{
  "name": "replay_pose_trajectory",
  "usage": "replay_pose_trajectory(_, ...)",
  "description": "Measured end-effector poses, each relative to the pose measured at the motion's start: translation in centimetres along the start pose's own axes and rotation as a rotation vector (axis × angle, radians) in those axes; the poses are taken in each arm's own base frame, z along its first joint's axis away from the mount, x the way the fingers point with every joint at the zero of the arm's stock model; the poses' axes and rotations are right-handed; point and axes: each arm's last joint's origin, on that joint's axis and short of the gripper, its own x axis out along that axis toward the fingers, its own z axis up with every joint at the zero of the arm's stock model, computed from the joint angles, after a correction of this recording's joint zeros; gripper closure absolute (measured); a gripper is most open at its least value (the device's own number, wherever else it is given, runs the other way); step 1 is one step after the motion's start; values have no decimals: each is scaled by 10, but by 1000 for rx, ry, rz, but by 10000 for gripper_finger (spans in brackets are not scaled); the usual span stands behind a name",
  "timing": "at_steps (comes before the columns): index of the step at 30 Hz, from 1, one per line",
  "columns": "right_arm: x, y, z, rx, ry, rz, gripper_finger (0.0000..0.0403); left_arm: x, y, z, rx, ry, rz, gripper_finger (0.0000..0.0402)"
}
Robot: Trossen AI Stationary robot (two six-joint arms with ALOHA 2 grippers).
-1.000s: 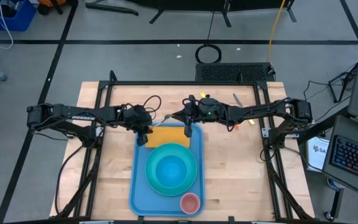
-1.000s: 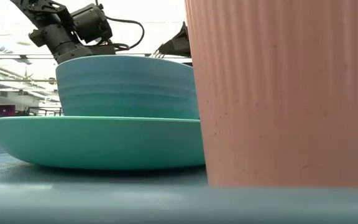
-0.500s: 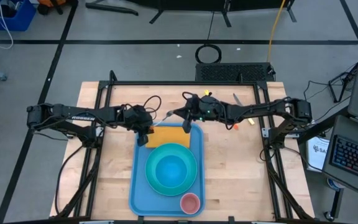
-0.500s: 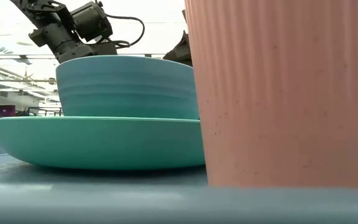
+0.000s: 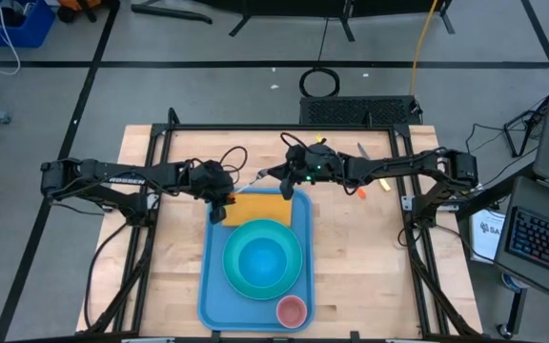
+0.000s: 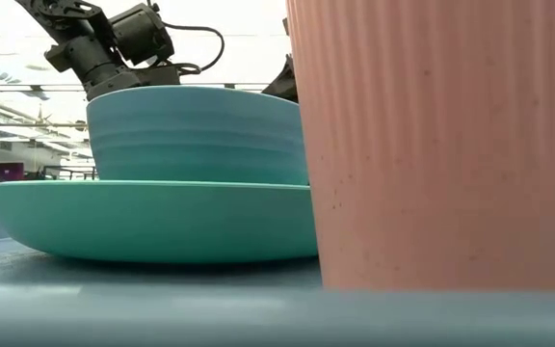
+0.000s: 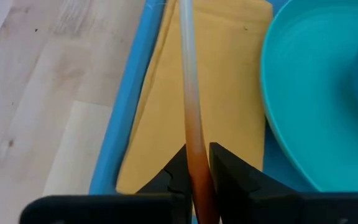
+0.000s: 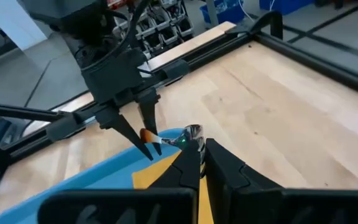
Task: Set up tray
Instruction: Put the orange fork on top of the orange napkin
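A wooden surface (image 5: pixel 351 248) carries the tray (image 5: pixel 210 286). Both tools, left (image 5: pixel 219 211) and right (image 5: pixel 288 191), pinch one fork (image 7: pixel 191 118) above the napkin (image 5: pixel 255 208).

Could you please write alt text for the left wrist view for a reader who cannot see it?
The left claw grips the orange end of a thin utensil handle that fades to clear. It runs over an orange-yellow napkin in the light-blue tray, beside a turquoise plate.
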Motion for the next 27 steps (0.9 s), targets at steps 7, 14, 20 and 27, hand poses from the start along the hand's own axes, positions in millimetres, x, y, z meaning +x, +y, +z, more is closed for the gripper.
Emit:
replay_pose_trajectory(7,0,-5,0,101,35,23,403,0,0,0,0,3,0,354)
replay_pose_trajectory(14,0,-6,-2,148,70,30,403,0,0,-3,-3,28,-7,354)
replay_pose_trajectory(20,0,-5,-4,165,89,45,403,-1,0,-7,-19,78,-12,354)
replay_pose_trajectory(27,-1,-6,-5,192,104,42,403,-1,0,-9,-25,94,-4,354)
